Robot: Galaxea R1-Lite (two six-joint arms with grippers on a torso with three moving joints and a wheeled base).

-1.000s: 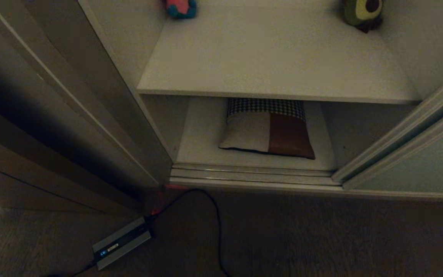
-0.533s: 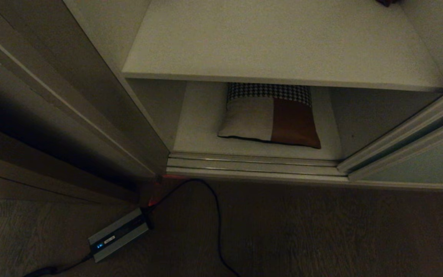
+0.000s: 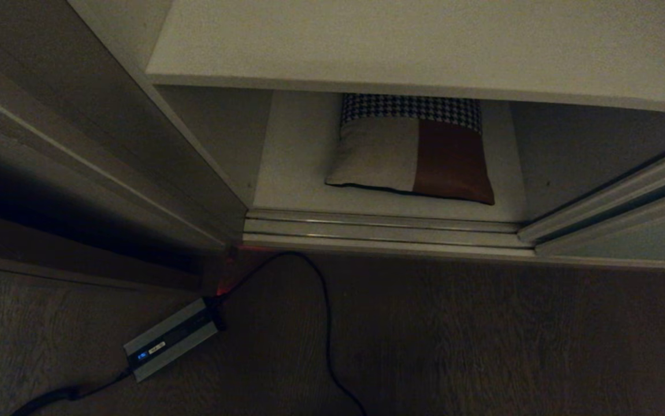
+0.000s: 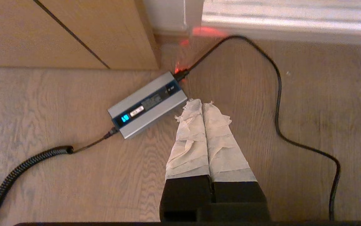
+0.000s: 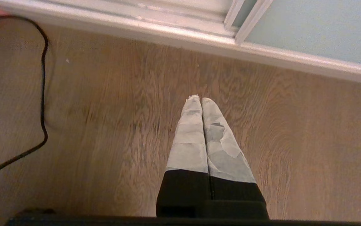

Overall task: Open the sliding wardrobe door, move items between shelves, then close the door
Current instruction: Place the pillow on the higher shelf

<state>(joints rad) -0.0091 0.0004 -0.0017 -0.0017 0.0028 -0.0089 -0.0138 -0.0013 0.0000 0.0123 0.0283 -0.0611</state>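
Grippers (image 4: 201, 103) (image 5: 200, 99) pointing floorward, fingertips pressed together, seemingly empty.

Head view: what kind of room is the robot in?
Probably a bedroom or dressing room at home. It faces an open wardrobe: a sliding door pushed aside, white shelves and a cushion on the bottom one, with wooden flooring in front.

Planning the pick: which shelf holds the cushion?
The lower shelf, just behind the floor track; the upper shelf above it shows bare.
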